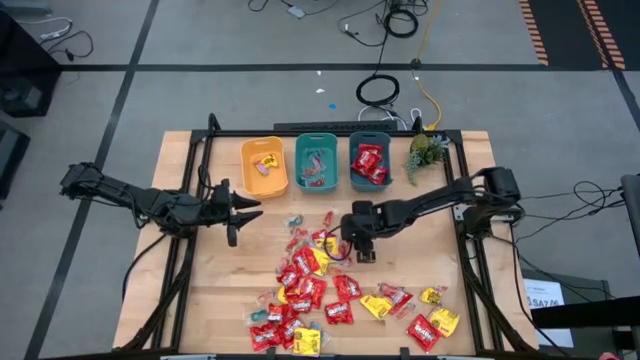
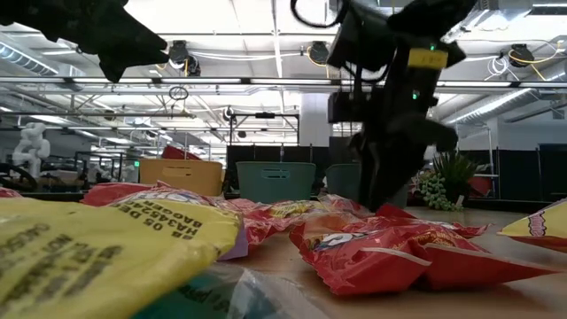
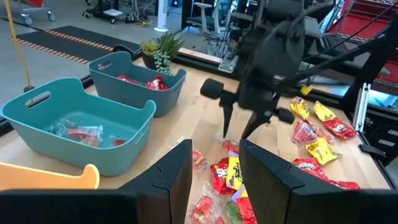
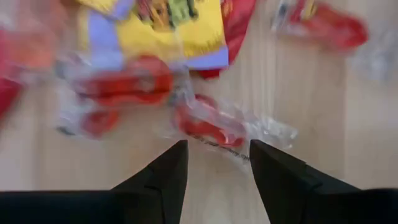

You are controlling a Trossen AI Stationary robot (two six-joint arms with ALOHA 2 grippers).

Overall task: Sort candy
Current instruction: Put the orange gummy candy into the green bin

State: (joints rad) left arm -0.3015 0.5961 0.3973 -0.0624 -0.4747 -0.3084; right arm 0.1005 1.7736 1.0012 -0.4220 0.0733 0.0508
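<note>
Candy (image 1: 318,290) is shown scattered over the near half of the wooden table (image 1: 215,290), with red and yellow packets heaped from the middle toward the near edge and a few clear-wrapped pieces lying closer to the bins. Three bins are lined up along the far edge: a yellow bin (image 1: 264,166) holding a few pieces, a teal bin (image 1: 316,161) holding clear-wrapped sweets, and a second teal bin (image 1: 369,160) holding red packets. A small green plant (image 1: 427,152) is placed just beside the last bin, toward the far right corner.

The right gripper (image 1: 362,250) is lowered over the far edge of the candy heap near the table's middle. In the right wrist view its fingers (image 4: 163,177) are seen parted, pointing down at a clear-wrapped red sweet (image 4: 211,127) that lies on the wood just ahead of the tips; nothing is held between them, and contact with the wrapper cannot be told.

The left gripper (image 1: 240,215) is held above the table's left side, near the yellow bin and apart from the candy. Its fingers (image 3: 177,180) are seen partly open, with nothing gripped.
</note>
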